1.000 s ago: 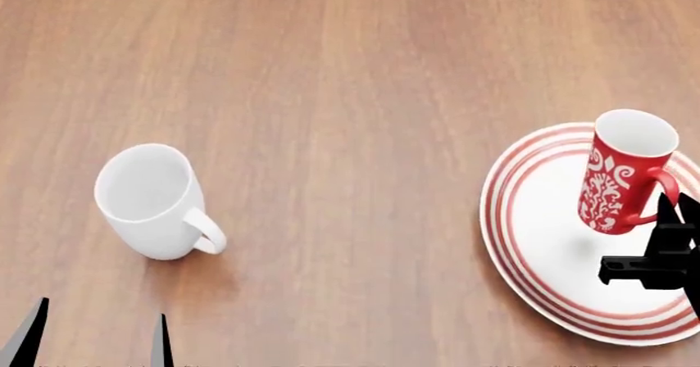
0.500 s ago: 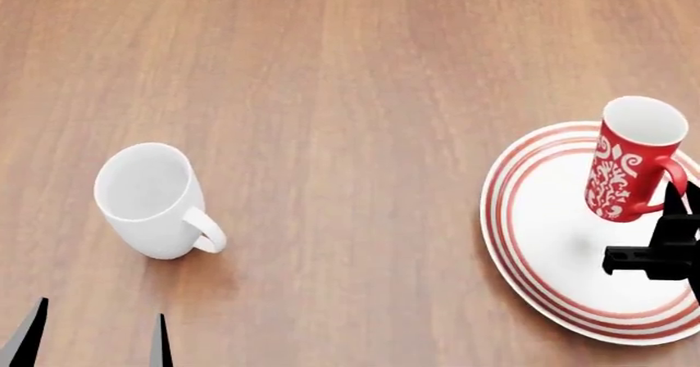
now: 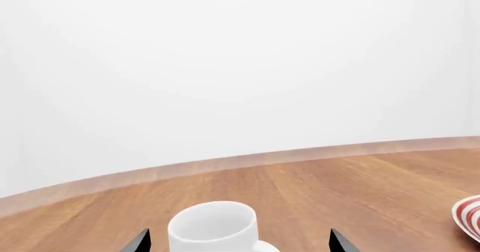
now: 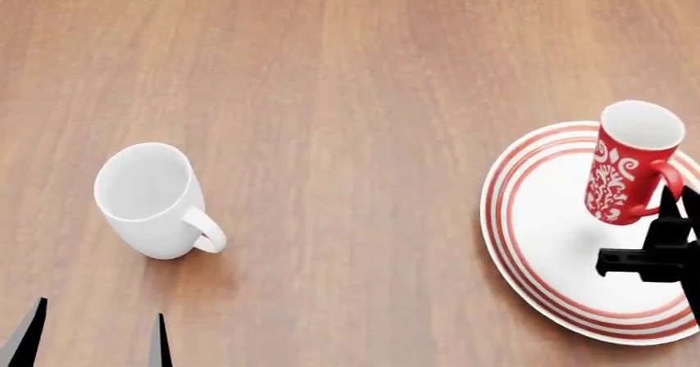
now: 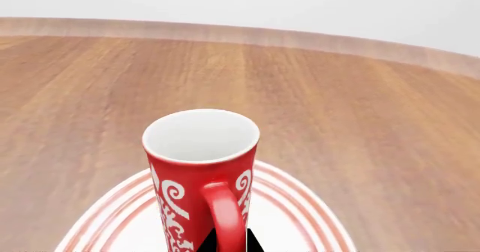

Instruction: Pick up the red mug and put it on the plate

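Note:
The red mug (image 4: 627,166) with white swirls hangs upright above the plate (image 4: 547,244), a white round plate with red rings at the right edge of the head view. My right gripper (image 4: 675,207) is shut on the mug's red handle. In the right wrist view the red mug (image 5: 197,176) fills the middle, its handle between my two dark fingertips, with the plate (image 5: 300,207) below it. My left gripper (image 4: 93,334) is open and empty at the lower left, near the white mug.
A plain white mug (image 4: 153,201) stands upright on the wooden table (image 4: 350,97), handle towards the right; it also shows in the left wrist view (image 3: 213,229). The table's far edge meets a white backdrop.
The red mug has moved slightly right and up over the plate with my right gripper. The left gripper and white mug have not moved.

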### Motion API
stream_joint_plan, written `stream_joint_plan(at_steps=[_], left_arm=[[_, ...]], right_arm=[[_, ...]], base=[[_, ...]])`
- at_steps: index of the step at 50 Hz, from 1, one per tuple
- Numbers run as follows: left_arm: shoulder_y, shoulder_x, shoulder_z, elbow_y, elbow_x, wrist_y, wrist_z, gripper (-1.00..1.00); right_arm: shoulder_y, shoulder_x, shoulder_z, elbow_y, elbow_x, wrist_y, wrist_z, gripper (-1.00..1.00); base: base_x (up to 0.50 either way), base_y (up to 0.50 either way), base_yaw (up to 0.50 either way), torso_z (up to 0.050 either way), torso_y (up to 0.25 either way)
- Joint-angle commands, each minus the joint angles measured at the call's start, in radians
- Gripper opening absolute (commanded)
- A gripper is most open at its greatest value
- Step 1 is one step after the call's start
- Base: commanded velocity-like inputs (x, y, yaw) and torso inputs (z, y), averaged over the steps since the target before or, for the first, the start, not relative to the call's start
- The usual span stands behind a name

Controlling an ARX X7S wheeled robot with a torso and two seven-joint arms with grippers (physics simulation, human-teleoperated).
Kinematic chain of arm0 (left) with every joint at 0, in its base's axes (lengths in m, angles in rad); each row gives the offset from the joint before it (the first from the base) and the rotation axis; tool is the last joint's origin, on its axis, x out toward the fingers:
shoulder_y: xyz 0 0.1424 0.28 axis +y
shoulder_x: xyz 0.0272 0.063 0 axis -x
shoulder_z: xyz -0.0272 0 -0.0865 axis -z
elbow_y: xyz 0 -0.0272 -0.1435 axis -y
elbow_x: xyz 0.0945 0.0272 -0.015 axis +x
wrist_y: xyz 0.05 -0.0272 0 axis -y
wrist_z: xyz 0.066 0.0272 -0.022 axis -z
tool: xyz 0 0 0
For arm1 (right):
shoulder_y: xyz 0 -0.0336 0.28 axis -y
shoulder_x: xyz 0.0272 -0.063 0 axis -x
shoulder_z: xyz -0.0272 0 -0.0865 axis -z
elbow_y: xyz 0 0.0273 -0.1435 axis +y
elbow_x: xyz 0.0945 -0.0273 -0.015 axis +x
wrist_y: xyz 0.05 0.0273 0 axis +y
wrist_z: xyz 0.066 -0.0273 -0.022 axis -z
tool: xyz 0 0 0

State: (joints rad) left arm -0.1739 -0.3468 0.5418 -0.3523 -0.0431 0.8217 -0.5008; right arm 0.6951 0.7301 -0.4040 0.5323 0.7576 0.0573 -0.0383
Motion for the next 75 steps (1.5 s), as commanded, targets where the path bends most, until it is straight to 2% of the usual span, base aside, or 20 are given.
stream_joint_plan(at_steps=[1, 75], left_arm=[[0.000, 0.000, 0.000, -0.002, 0.002, 0.003, -0.004, 1.00], [-0.004, -0.005, 0.011, -0.002, -0.005, 0.005, -0.004, 1.00]], right_arm=[[0.006, -0.017, 0.004, 0.022, -0.015, -0.018, -0.013, -1.00], [-0.013, -0.038, -0.004, 0.080, -0.032, -0.038, -0.045, -1.00]], base=[[0.00, 0.00, 0.00, 0.000, 0.000], [0.00, 0.00, 0.00, 0.000, 0.000]])
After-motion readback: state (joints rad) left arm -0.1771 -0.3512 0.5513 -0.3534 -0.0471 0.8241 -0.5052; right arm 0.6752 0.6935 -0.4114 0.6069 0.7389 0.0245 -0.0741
